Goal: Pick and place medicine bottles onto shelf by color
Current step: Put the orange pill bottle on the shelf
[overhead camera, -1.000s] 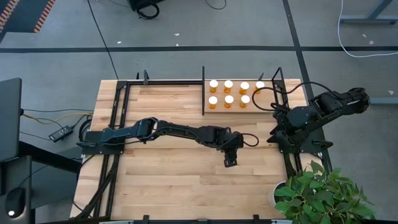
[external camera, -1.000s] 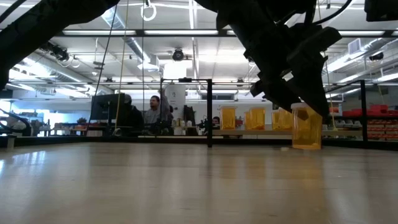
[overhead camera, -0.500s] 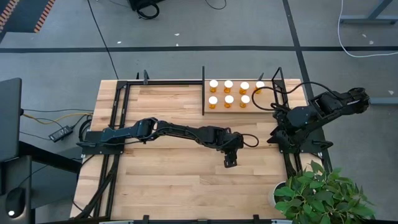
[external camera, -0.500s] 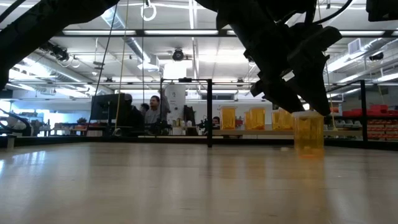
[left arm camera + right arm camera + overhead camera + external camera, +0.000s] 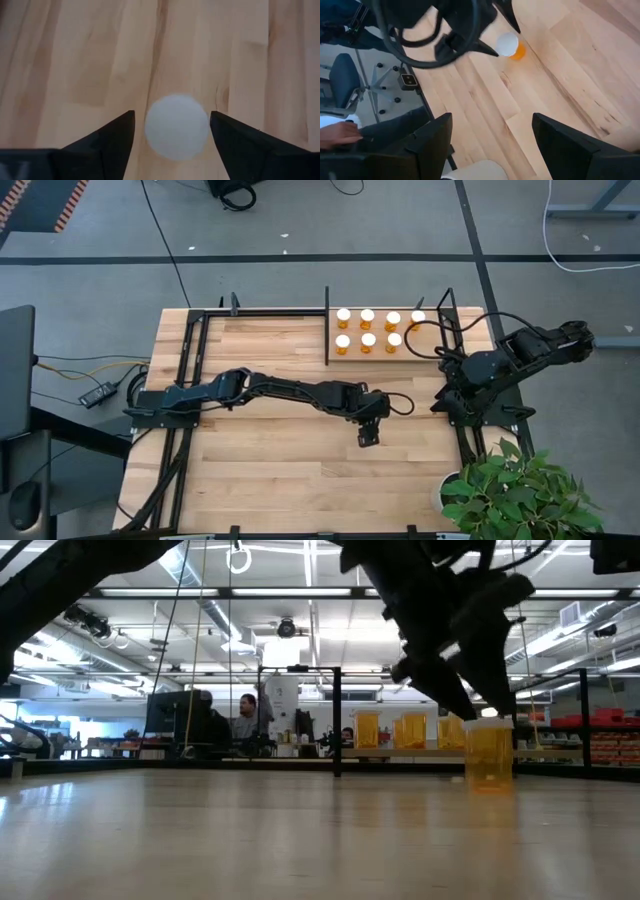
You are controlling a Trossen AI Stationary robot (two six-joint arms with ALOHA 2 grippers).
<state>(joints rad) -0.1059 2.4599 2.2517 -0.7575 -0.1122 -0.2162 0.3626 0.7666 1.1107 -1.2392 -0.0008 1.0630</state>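
Pale planked worktop (image 5: 270,470) fills the overhead view, and over at its far right corner sits the shelf (image 5: 425,352), seven medicine bottles (image 5: 368,339) standing on it in two rows, white caps up. One bottle is out alone on the worktop, mid-table, well apart from the shelf: the stray bottle (image 5: 489,753), upright, long axis vertical, base flat on the wood. Left arm is stretched right across the table and its left end effector (image 5: 368,436) hangs directly above that bottle, so this arm is by far the nearer one. Through the wrist camera the white cap (image 5: 176,126) sits squarely between the two dark fingers (image 5: 107,140), a sliver of bare wood showing on each side. So the fingers are spread a little wider than the cap, touching nothing, holding nothing. Right end effector (image 5: 490,145) waits back at the worktop's right edge, fingers parted wide and empty, near the shelf but far from the lone bottle.
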